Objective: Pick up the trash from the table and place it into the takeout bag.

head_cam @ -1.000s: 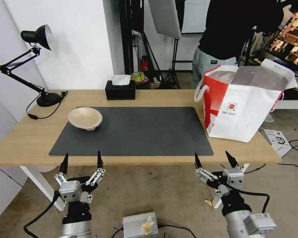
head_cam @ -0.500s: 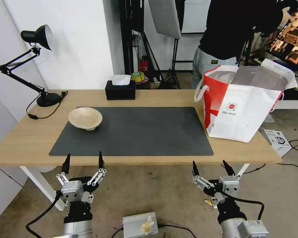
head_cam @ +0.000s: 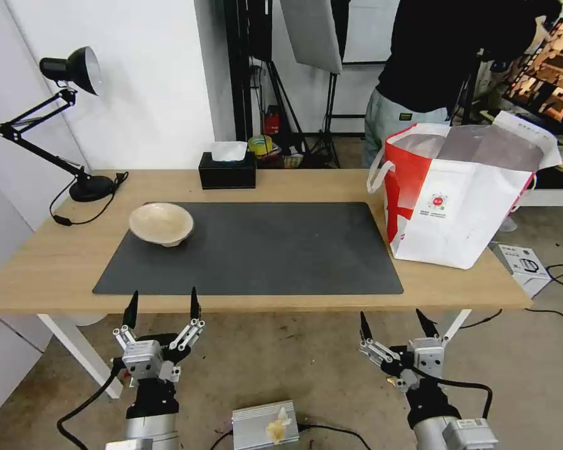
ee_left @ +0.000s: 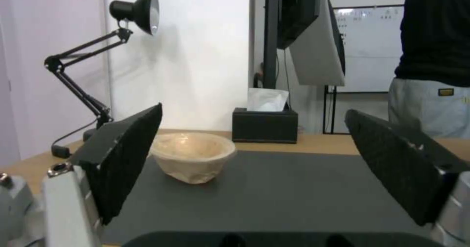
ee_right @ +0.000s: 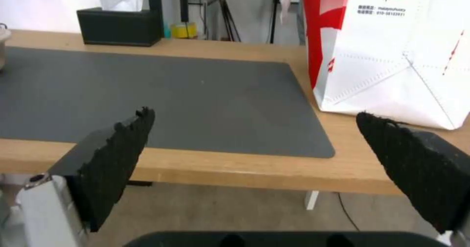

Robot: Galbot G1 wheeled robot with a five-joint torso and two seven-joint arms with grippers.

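Observation:
A shallow beige bowl (head_cam: 161, 222), a piece of the trash, rests on the left part of the dark grey mat (head_cam: 256, 250) on the light-wood table (head_cam: 50, 262); the left wrist view has the bowl (ee_left: 192, 156) ahead of the fingers. The white takeout bag (head_cam: 463, 200) with a red side stands open at the table's right end, and its white front (ee_right: 391, 52) is close in the right wrist view. My left gripper (head_cam: 162, 301) and my right gripper (head_cam: 395, 317) hang open and empty in front of the table's front edge.
A black tissue box (head_cam: 228, 170) sits at the table's back edge. A black desk lamp (head_cam: 69, 69) stands at the back left, its cord on the wood. A grey box (head_cam: 264, 425) lies on the floor between the arms. A person stands behind the bag.
Both grippers have sunk lower and drawn back from the table's front edge, still open. The bowl and bag have not moved.

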